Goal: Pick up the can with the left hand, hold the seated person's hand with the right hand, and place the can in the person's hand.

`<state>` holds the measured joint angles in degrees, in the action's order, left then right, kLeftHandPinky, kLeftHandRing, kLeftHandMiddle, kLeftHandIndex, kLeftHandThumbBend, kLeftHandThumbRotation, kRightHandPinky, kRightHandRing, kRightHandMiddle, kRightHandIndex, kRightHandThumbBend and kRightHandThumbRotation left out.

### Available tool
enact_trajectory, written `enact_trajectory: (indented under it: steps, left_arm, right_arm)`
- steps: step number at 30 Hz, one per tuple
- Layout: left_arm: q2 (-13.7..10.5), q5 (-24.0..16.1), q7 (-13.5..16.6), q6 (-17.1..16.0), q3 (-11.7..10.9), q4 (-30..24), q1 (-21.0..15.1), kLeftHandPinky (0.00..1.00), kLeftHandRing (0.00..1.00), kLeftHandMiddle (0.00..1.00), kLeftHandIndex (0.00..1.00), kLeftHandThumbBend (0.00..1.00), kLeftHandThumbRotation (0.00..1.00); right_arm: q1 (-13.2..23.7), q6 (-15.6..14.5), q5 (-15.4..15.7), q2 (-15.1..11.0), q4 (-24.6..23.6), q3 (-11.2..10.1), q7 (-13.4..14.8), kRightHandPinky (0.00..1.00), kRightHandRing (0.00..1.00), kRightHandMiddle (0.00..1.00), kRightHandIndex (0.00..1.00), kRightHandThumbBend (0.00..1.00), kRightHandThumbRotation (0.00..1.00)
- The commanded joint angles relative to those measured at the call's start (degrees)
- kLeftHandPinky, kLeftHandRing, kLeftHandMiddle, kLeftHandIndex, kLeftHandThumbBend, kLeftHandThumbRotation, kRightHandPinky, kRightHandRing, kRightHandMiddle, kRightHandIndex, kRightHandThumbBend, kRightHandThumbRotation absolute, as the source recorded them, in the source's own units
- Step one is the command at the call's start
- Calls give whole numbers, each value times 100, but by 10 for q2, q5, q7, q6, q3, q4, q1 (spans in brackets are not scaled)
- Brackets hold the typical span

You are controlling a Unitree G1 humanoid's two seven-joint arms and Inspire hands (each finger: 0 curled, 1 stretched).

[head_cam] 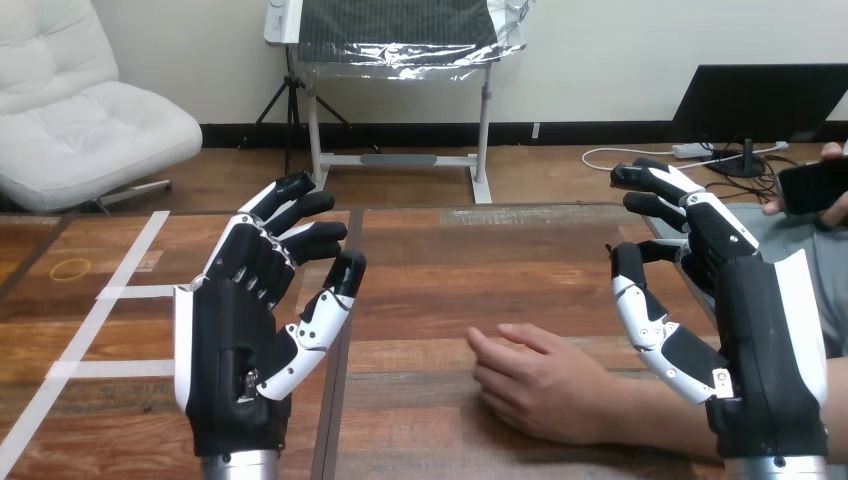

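Note:
My left hand (245,340) is raised above the left part of the wooden table (430,270), fingers bent and half open, holding nothing. My right hand (745,330) is raised at the right, fingers relaxed and open, also holding nothing. The person's hand (545,385) lies palm down on the table between my hands, closer to my right hand and a little below and left of it, fingers pointing left. It does not touch either of my hands. At the right edge the person's other hand (835,205) holds a dark phone (810,185).
White tape lines (110,292) cross the table's left part, and a thin yellow ring (70,268) lies near the left edge. A seam runs down the table's middle (345,300).

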<state>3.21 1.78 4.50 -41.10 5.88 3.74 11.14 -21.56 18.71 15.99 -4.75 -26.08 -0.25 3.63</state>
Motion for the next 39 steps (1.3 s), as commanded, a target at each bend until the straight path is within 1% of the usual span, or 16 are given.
enact_trajectory:
  steps: [1,11,23,29,35,39]
  left_arm:
    - [23,2,0,2,6,-30,-8,63,64,71,74,51,15]
    - [24,2,1,4,7,-32,-6,62,64,71,74,52,15]
    - [25,-10,8,10,7,-38,-4,61,64,71,73,53,18]
    - [22,-4,5,11,9,-39,-4,62,64,71,73,53,17]
    - [20,-8,7,12,5,-41,-3,62,64,71,74,53,17]
    - [19,-24,18,22,-3,-49,-2,62,65,71,74,53,17]
  right_arm:
    - [29,4,1,-5,-22,-3,-2,60,80,87,76,23,0]
    - [29,4,5,-6,-23,-4,-3,59,80,87,76,22,0]
    - [27,-5,4,-5,-29,-4,-7,59,80,87,76,23,0]
    - [28,-5,2,-5,-29,-4,-8,59,80,87,76,23,0]
    - [28,-4,1,-5,-28,-4,-8,59,80,87,76,23,0]
    - [28,-7,5,-5,-29,-5,-8,59,80,88,76,23,0]
